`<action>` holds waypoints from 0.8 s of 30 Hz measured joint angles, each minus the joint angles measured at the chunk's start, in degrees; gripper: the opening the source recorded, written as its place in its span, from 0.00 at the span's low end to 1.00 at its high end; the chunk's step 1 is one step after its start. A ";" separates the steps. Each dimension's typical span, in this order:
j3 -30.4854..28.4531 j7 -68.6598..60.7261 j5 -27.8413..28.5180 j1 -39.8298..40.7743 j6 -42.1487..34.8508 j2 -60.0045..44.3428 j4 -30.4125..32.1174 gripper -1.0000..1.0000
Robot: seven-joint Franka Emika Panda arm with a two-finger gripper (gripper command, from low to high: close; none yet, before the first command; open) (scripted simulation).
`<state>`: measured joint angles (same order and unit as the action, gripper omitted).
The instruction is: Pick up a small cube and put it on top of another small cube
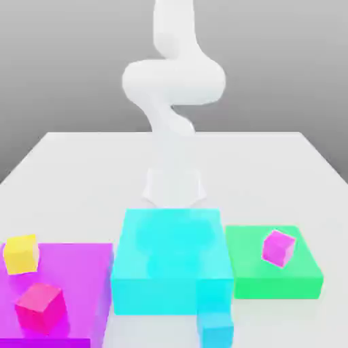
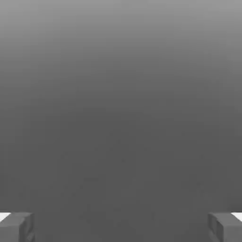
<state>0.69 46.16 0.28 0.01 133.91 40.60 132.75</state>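
Nearest the camera in the exterior view sat the small cyan cube (image 1: 217, 332), on the worktop (image 1: 68, 156) just in front of the large cyan block (image 1: 170, 262) and touching or almost touching its near right corner. The gripper (image 2: 121, 227) stood fully open and held nothing; in the hand view its two grey fingertips (image 2: 16, 227) were spread wide apart.

Risks, as judged: the cube shared its colour with the block behind it, so a descent could be aimed at the wrong surface. With the block so close, a finger could strike its edge and push the cube aside. The likely supports were also awkward: the yellow cube (image 1: 22, 253) sat at the far left corner of the magenta slab (image 1: 75, 272), and the pink cube (image 1: 279, 247) rested tilted on the green slab (image 1: 272, 272), so a stacked cube could slide off.

All pieces appeared smooth, matte, hard-edged and untextured. A red cube (image 1: 39, 307) lay on the magenta slab, nearer the camera.
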 joint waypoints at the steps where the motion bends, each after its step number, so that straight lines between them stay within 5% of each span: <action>1: 0.30 0.15 0.14 0.00 0.92 -2.26 0.42 0.50; 24: 4.47 3.20 2.88 -2.39 20.48 -50.18 9.29 0.50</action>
<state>5.16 49.36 3.16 -2.38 154.39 -9.57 142.04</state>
